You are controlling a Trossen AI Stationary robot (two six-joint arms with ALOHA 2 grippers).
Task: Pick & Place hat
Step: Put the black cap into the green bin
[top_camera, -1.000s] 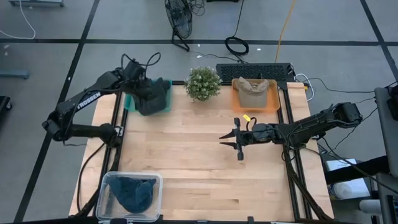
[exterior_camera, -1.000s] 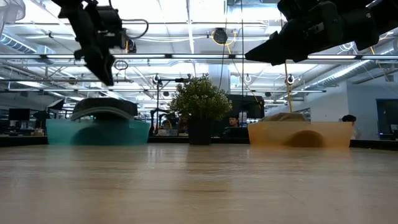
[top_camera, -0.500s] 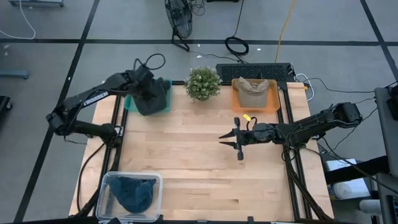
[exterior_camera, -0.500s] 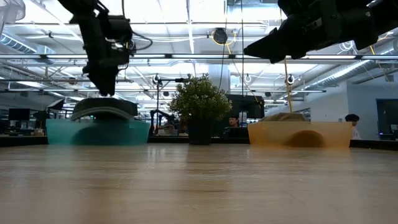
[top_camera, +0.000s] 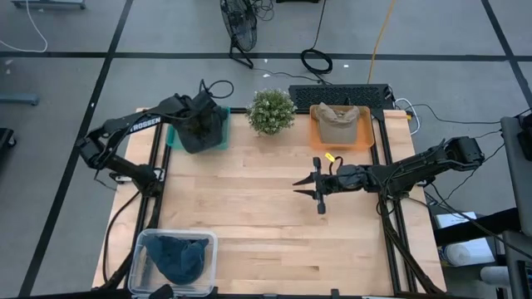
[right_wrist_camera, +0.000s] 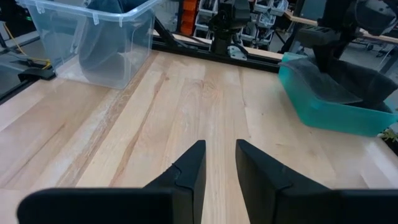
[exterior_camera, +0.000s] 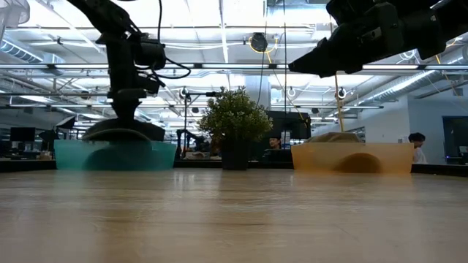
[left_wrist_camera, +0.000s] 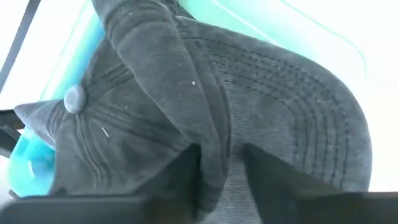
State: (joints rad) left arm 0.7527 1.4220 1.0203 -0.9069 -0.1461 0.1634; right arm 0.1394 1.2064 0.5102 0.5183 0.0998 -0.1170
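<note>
The bench (top_camera: 266,216) carries a teal bin (top_camera: 223,141) at about eleven o'clock, an orange bin (top_camera: 362,139) at one o'clock with a tan hat (top_camera: 337,121) in it, a potted plant (top_camera: 271,110) at twelve between them, and a clear tub (top_camera: 176,256) at seven holding dark blue cloth.

The step in hand looks like adjusting the hat already placed: the left hand (left_wrist_camera: 221,171) is down in the teal bin on the dark grey hat (left_wrist_camera: 205,106), its two fingers (left_wrist_camera: 186,171) straddling a raised fold of the crown fabric. Whether they have pinched the fold tight or only flank it I cannot tell.

Next, I judge, the fold must be briefly nipped and let go, and the hand raised, leaving the hat in the teal bin.

The right hand (top_camera: 319,193) hangs over the bench's middle, toward three o'clock, its fingers a little parted and holding nothing.

From above, the left arm covers most of the hat. The level view shows only its crown above the rim.
</note>
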